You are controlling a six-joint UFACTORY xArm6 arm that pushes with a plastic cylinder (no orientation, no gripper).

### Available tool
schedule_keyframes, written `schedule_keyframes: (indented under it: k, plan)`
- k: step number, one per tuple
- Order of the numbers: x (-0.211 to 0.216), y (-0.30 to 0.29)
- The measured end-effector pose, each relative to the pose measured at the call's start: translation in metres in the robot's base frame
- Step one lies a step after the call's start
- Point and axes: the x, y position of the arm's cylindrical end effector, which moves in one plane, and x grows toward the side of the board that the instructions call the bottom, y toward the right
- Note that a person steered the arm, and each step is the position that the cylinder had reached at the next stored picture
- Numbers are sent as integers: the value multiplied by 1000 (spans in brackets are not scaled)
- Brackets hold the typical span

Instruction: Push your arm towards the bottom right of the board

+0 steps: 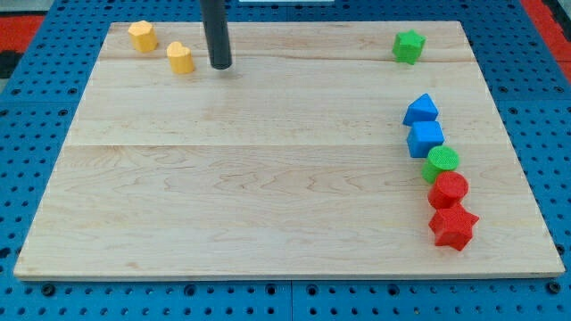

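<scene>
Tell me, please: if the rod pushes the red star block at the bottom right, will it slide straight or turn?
The red star block looks low and flat-bottomed, so it will probably slide, not tip. Its points may make it turn if pushed off-centre. It seems to touch the red cylinder, which would likely move too. My tip is far away.

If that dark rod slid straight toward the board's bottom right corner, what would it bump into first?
Probably nothing early: from my tip the wood looks free until the column at the view's right. There the red star block or red cylinder seems likeliest, though depth is uncertain.
</scene>
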Motion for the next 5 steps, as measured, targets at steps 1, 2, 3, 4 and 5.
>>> schedule_keyframes:
  k: [1,2,3,4,5]
  plan:
    - [-7,-31]
    - [-26,-54]
    - [-36,-57]
    - [-5,19]
    - [20,105]
